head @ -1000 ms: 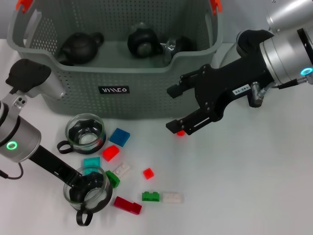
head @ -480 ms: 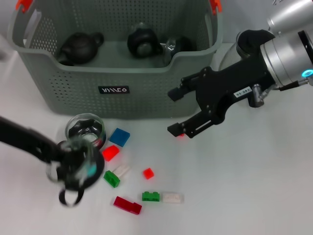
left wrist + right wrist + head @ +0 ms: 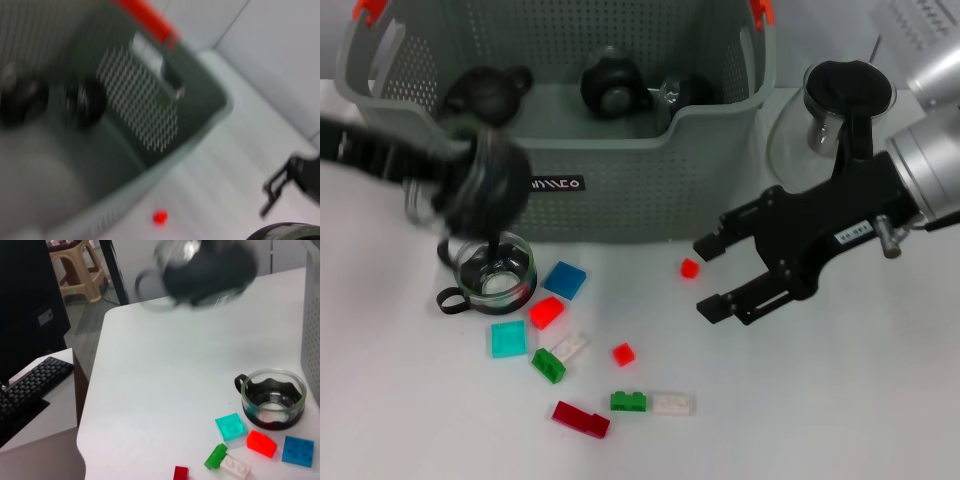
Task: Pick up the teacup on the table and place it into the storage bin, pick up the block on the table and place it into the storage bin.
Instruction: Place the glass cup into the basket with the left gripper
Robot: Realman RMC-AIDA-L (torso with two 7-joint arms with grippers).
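1. Left end effector (image 3: 480, 180) is up off the desk (image 3: 840, 400), right in front of the storage bin (image 3: 620, 190) at about its front rim. It's clamped on a glass teacup (image 3: 485, 185) with a dark inside; the cup is in the air and heavily blurred, so I can't make out exactly how the fingers sit on it.
2. Right end effector (image 3: 720, 275) has its two black fingers spread wide apart, holding nothing, hovering over the desk beside the bin's front right corner. A tiny red block (image 3: 689, 267) lies on the desk just beside the upper finger, not touching as far as I can see.
3. A second teacup (image 3: 496, 269) sits on the desk directly below the lifted one.
4. Loose blocks near it: blue (image 3: 564, 279), red (image 3: 546, 312), teal (image 3: 507, 338), green (image 3: 548, 365), plus a few more further out.
5. The bin already holds dark teacups (image 3: 480, 95).
6. A glass carafe (image 3: 830, 110) stands to the bin's right.
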